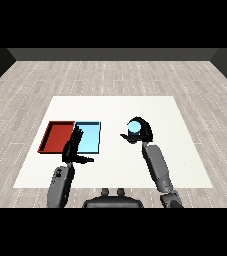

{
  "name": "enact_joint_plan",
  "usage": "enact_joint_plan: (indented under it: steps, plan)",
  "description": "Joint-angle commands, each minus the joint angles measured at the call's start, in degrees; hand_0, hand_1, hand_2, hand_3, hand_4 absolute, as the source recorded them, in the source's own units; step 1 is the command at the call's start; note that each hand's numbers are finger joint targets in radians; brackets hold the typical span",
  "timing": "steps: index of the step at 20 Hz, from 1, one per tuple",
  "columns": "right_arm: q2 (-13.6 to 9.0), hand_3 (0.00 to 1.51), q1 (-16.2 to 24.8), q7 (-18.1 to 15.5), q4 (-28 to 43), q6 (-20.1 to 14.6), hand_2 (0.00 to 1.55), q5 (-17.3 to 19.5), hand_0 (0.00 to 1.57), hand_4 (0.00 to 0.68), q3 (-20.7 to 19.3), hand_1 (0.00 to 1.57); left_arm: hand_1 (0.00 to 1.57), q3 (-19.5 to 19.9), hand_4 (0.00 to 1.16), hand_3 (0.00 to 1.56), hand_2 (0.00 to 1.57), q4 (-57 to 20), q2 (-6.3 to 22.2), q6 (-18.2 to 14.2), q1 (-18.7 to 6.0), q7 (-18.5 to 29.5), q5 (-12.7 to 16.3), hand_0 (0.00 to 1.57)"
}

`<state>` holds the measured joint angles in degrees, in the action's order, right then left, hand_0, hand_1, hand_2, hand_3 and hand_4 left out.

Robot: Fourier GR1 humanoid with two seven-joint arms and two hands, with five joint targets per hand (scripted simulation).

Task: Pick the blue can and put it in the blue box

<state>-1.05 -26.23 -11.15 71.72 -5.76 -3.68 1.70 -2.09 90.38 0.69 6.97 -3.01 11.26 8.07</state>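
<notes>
Right hand [144,131] is seen in the head view raised over the right half of the white table [135,170], its fingers and thumb curled round the blue can [134,128]. Only the can's light blue top and part of its side are shown between the black fingers; whether it is lifted off the table or resting on it cannot be told. The can is held well apart from both trays, to their right.

Left hand [74,149] is held with fingers straight and spread, the thumb pointed out to the right, and nothing is gripped by it. Its fingertips are overlapped in view with the far parts of the two trays, at the seam where they meet.

Red tray [55,137] and light blue tray [91,136] are laid side by side, touching, on the left half of the table, the red one to the left. No object is seen within either tray where its floor is visible.
</notes>
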Motion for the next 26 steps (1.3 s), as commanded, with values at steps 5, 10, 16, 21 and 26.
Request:
enact_joint_plan:
  steps: [5, 10, 16, 21, 26]
  plan:
    - [1.03, 1.44, 5.88, -2.28, 4.78, -4.86, 1.47, 0.14, 1.50, 0.636, 7.75, 1.50, 0.00, -6.79, 0.00, 0.00, 0.00, -3.92, -0.68, -2.96, -2.69, 0.88, 3.68, 0.00]
    - [-0.01, 1.44, 3.21, -0.47, 4.24, -1.05, 1.47, -1.85, 1.46, 0.626, 3.95, 1.46, 0.00, -8.50, 0.00, 0.00, 0.00, -3.07, -0.69, -3.76, -2.66, -3.80, 3.14, 0.00]
    - [1.05, 1.43, -0.36, -0.97, 2.17, -8.38, 1.47, -1.38, 1.46, 0.619, 11.31, 1.46, 0.00, -12.47, 0.00, 0.00, 0.00, -6.95, -0.69, -9.01, -6.79, -4.74, 2.67, 0.00]
    - [1.05, 1.43, -0.99, 4.60, 6.59, -5.13, 1.45, -0.08, 1.44, 0.606, 9.93, 1.44, 0.00, -13.06, 0.00, 0.00, 0.00, -11.53, -0.69, -11.16, -9.88, -3.12, 1.45, 0.00]
    - [1.05, 1.43, -2.82, -3.20, -1.30, -11.50, 1.46, -4.53, 1.43, 0.627, 18.26, 1.43, 0.00, -19.53, 0.00, 0.00, 0.00, -8.18, -0.69, -15.68, -6.64, -3.62, 2.41, 0.00]
